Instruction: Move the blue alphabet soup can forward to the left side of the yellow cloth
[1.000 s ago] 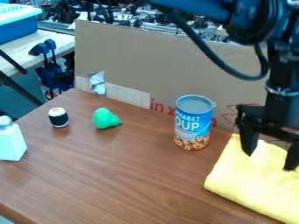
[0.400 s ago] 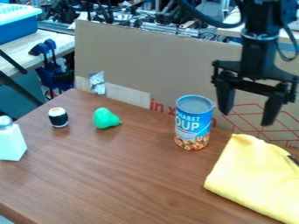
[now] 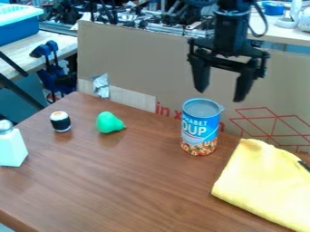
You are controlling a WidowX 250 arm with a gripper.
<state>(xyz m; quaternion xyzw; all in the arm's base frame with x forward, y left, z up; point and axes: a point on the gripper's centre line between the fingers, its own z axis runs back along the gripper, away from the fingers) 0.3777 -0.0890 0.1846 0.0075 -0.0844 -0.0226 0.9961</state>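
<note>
Landmark: the soup can, upright on the wooden tabletop. Far left of the can, we log a white shaker, upright; tall and narrow, it would probably topple if knocked. Next, between shaker and can, a small sushi roll stands on end; a light brush might tip or roll it. Nearer the can, on its left, a green pear lies on its side, rounded enough, we judge, to roll if nudged.

Behind the can, a cardboard panel leaves limited room; a finger straying back could scrape it. Above the can in our view, a little to its right, hangs the claw, open and empty, fingers spread. We can't tell its depth exactly. Coming down off-centre, one fingertip could hit the can's rim and tip it; a grip too high might slip on the smooth side.

Right of the can, close by, lies a folded yellow cloth; a low fingertip could snag its edge and drag it.
</note>
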